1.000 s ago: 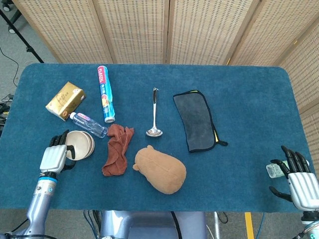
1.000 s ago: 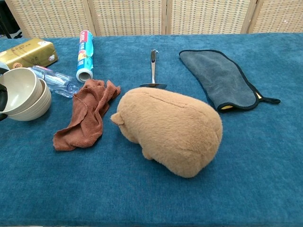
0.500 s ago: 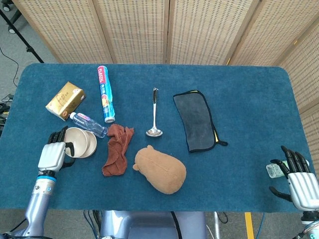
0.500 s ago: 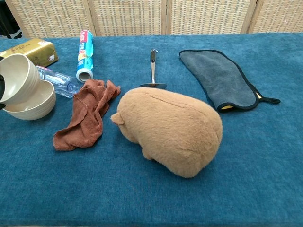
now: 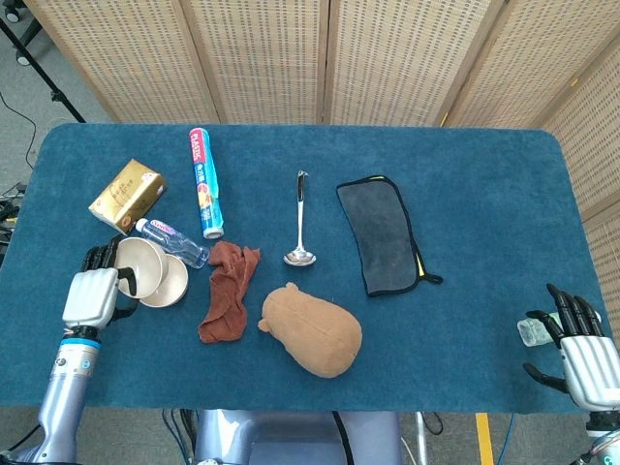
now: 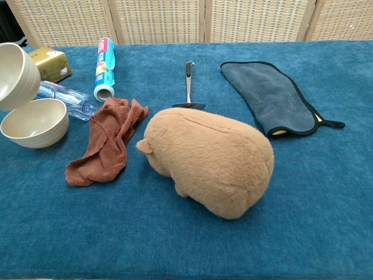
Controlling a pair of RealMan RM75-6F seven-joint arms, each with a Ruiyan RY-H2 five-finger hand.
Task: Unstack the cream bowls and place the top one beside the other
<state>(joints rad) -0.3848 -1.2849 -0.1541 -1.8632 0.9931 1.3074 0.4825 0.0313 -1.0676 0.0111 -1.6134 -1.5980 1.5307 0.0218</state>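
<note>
My left hand (image 5: 90, 295) sits at the near-left of the counter (image 5: 484, 174), forearm rising from below the edge, back of the hand facing the head camera. Its fingers (image 5: 100, 256) are clamped on the rim of the top bowl (image 5: 139, 263), which is lifted clear and tilted, mouth turned toward the left. In the chest view that bowl (image 6: 16, 74) hangs above the lower bowl (image 6: 35, 122), a gap between them; the hand itself is cut off past the left edge there, so I cannot see the grip from that side. The lower bowl (image 5: 167, 282) rests upright on the counter, just beside a water bottle (image 5: 171, 242) and near a rust cloth (image 5: 227, 291).

My right hand (image 5: 581, 354) is at the near-right corner, above the counter, fingers (image 5: 572, 312) apart and holding nothing. A small pale thing beside it is too blurred to identify.

Partly hidden: the bottle behind the raised bowl in the chest view, and the ladle (image 6: 188, 87) bowl behind the plush toy (image 6: 210, 157). The gold box (image 6: 51, 63) is cut by the raised bowl.
</note>
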